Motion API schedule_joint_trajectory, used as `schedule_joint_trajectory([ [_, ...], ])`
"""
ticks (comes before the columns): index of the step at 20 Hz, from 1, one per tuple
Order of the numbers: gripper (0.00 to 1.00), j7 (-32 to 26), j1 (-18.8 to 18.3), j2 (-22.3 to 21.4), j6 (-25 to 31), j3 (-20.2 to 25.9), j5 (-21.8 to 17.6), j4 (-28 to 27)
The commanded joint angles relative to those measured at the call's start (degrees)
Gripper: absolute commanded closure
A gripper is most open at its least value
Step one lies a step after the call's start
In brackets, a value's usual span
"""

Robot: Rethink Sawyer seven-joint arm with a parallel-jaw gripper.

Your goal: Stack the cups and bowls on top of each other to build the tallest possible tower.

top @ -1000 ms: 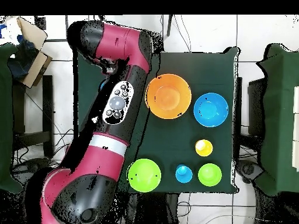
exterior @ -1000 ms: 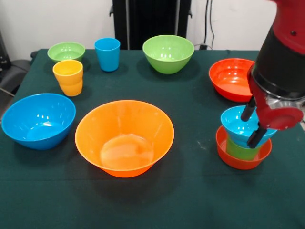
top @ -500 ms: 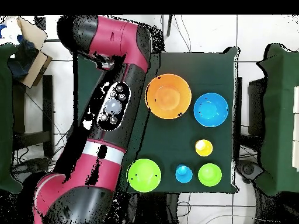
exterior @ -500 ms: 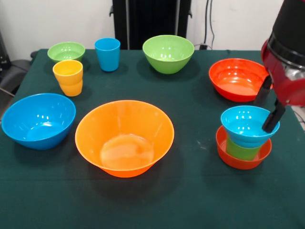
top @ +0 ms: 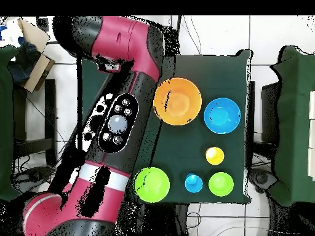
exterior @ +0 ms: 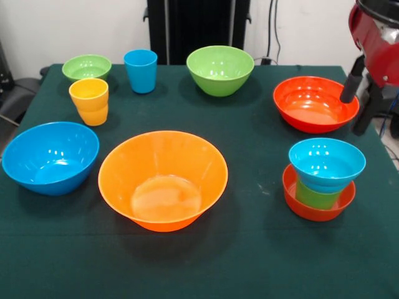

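Observation:
The tower stands at the front right: a small red-orange bowl (exterior: 317, 205) lowest, a green cup (exterior: 313, 194) in it, and a small blue bowl (exterior: 326, 163) on top. My gripper (exterior: 360, 96) is open and empty, raised above and behind the tower, next to the red bowl (exterior: 310, 103). A large orange bowl (exterior: 162, 179) sits at the front middle and a blue bowl (exterior: 50, 156) at the left. A yellow cup (exterior: 89, 101), a blue cup (exterior: 141, 70), a small green bowl (exterior: 86, 66) and a green bowl (exterior: 220, 69) stand at the back.
In the overhead view my arm (top: 120, 117) covers the tower and the red bowl. It shows the orange bowl (top: 177, 101), blue bowl (top: 222, 115), yellow cup (top: 215, 155), blue cup (top: 194, 182), small green bowl (top: 221, 184) and green bowl (top: 152, 184). The green tablecloth (exterior: 249, 261) covers the table.
My gripper has let go of the small blue bowl, which stays on the tower, and has risen up and back toward the right edge.

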Motion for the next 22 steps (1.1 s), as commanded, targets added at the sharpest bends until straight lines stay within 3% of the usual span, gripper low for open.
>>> schedule_joint_trajectory([
  [1, 0.0, -9.05, 2.99, -5.08, -8.63, 7.84, -7.66, 14.53],
  [5, 0.0, -14.84, 3.72, -8.9, -11.96, 9.75, -11.02, 19.91],
  [7, 0.0, -23.07, 4.79, -12.95, -16.53, 11.63, -14.39, 26.49],
  [10, 0.0, -27.43, 5.22, -15.3, -20.39, 13.64, -18.43, 30.69],
  [13, 0.0, -32.09, 5.3, -18.28, -28.31, 17.0, -23.38, 37.18],
  [22, 0.0, -42.04, 1.69, -26.75, -34.25, 25.77, -31.37, 47.96],
])
